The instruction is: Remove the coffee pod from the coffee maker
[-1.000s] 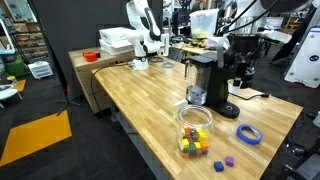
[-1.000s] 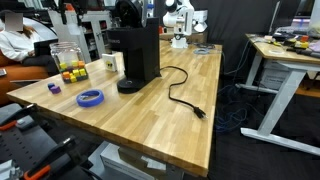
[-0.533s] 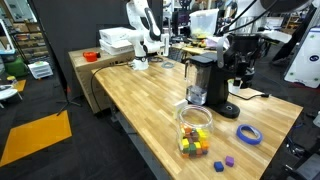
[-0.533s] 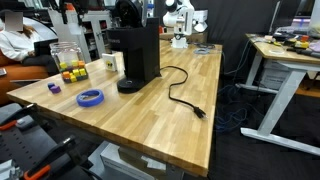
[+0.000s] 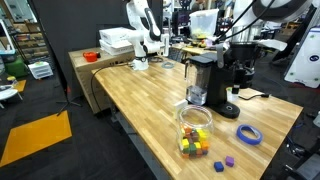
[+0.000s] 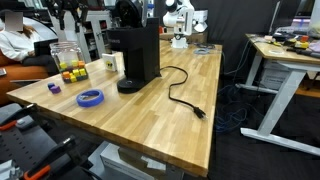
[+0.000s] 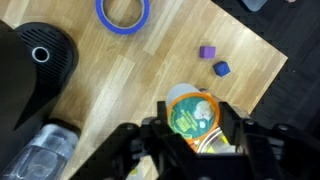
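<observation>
In the wrist view my gripper (image 7: 193,125) is shut on a coffee pod (image 7: 192,114) with a green lid and orange rim, held high above the wooden table. The coffee maker's black top (image 7: 40,60) and its greyish translucent tank (image 7: 45,155) lie below to the left. In both exterior views the tall black coffee maker (image 5: 225,72) (image 6: 136,52) stands on the table on its rounded base. My arm (image 5: 268,8) reaches in above it.
A clear jar of coloured blocks (image 5: 195,128) (image 6: 68,62) stands next to the machine. A blue tape ring (image 7: 122,12) (image 5: 248,134) (image 6: 91,98) and a small purple and a small blue block lie nearby. The machine's black power cord (image 6: 182,95) trails over the table (image 6: 160,130).
My arm has shifted in the space above the coffee maker. The things on the table have not moved.
</observation>
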